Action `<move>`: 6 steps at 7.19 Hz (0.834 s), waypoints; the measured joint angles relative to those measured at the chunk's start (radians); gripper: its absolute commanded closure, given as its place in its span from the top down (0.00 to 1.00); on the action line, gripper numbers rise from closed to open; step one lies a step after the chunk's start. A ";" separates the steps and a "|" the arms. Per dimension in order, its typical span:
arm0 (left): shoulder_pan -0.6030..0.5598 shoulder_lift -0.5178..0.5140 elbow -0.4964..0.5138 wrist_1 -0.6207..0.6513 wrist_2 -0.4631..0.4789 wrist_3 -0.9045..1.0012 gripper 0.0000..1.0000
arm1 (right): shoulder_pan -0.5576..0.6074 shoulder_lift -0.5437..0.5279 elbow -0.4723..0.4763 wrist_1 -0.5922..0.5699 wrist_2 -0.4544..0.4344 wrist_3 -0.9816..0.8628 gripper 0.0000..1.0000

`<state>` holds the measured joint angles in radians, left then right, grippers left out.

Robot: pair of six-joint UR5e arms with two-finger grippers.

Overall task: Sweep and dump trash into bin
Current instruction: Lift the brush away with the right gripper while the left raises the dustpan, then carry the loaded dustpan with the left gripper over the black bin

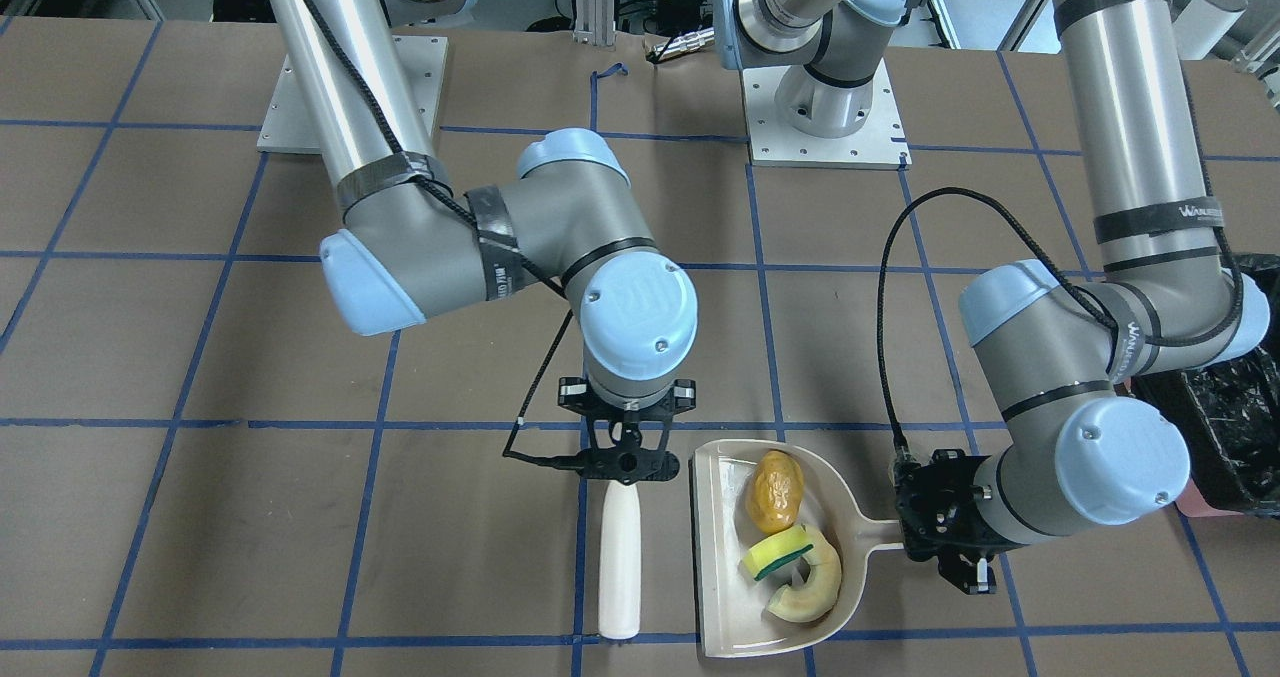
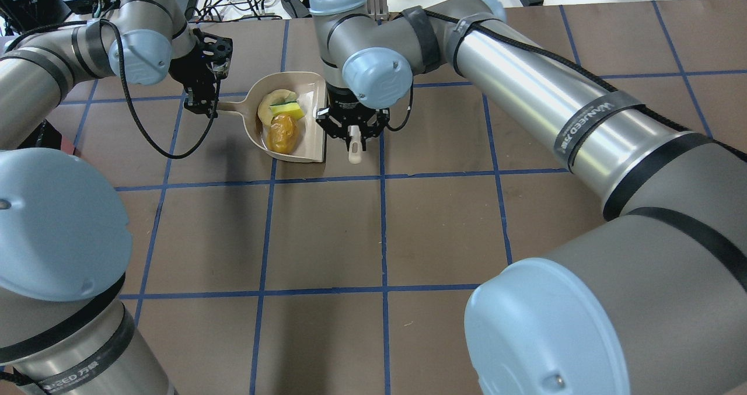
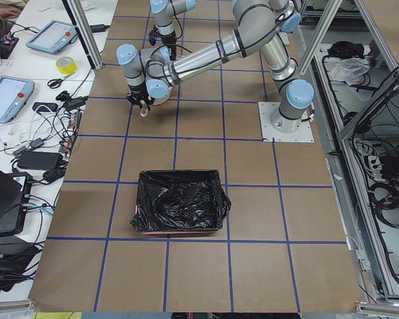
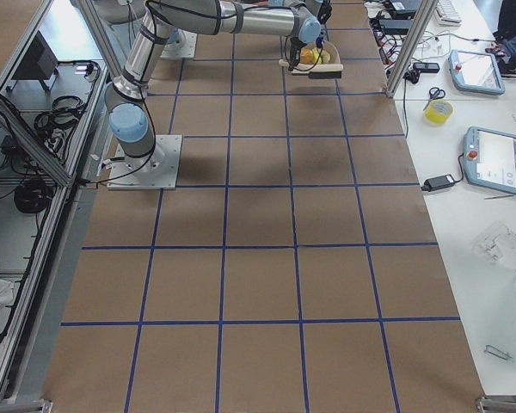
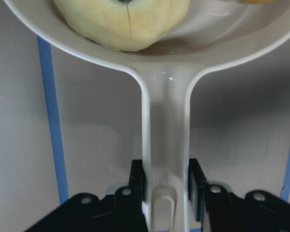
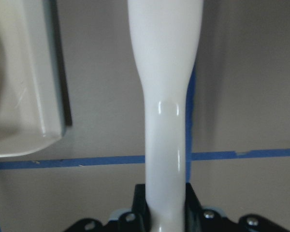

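Left claw [image 1: 915, 535] is clamping its fingers [image 5: 136, 179] on the end of the handle [image 5: 166, 135] of the pan [image 1: 715, 577], one finger pressing each side, so it is closed tight on it. The pan is stretching straight away from this claw over the bench [image 1: 300, 517], its open lip lying on the side away from the claw. Whether it is resting on the bench or hanging just above it, I cannot tell.

All three pieces of trash are lying inside the pan. The slice [image 1: 815, 589] is sitting nearest the claw, just past where the handle is widening into the bowl, and it is curving along the back wall. The sponge [image 1: 772, 555] is leaning on the slice with its green layer facing it. The lump [image 1: 775, 490] is lying just beside the sponge, on the robot's side of the pan.

Just beyond the lip, the right claw [image 1: 625, 469] is pointing down and gripping the handle of the brush [image 1: 620, 557]. The brush is held roughly level, its head pointing away from the robot, close beside the lip, with a narrow gap showing between them. I cannot tell whether its tip is touching the bench.

Farthest off, the bin [image 3: 179, 203] is standing on the left arm's side with its black bag lining it, well apart from the pan and both claws.
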<state>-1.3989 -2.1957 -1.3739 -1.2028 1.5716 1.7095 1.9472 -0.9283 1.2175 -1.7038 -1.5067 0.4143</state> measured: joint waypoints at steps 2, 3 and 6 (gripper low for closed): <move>0.047 0.014 0.001 -0.022 -0.083 0.006 0.00 | -0.122 -0.065 0.026 0.063 -0.023 -0.063 0.00; 0.081 0.030 0.010 -0.055 -0.101 0.022 0.00 | -0.198 -0.099 0.062 0.078 -0.032 -0.116 0.00; 0.236 0.105 0.025 -0.165 -0.107 0.194 0.00 | -0.422 -0.198 0.195 0.076 -0.065 -0.381 0.00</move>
<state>-1.1629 -2.0910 -1.3492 -1.3683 1.4649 1.9035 1.5253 -1.1264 1.4127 -1.6274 -1.5718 0.0328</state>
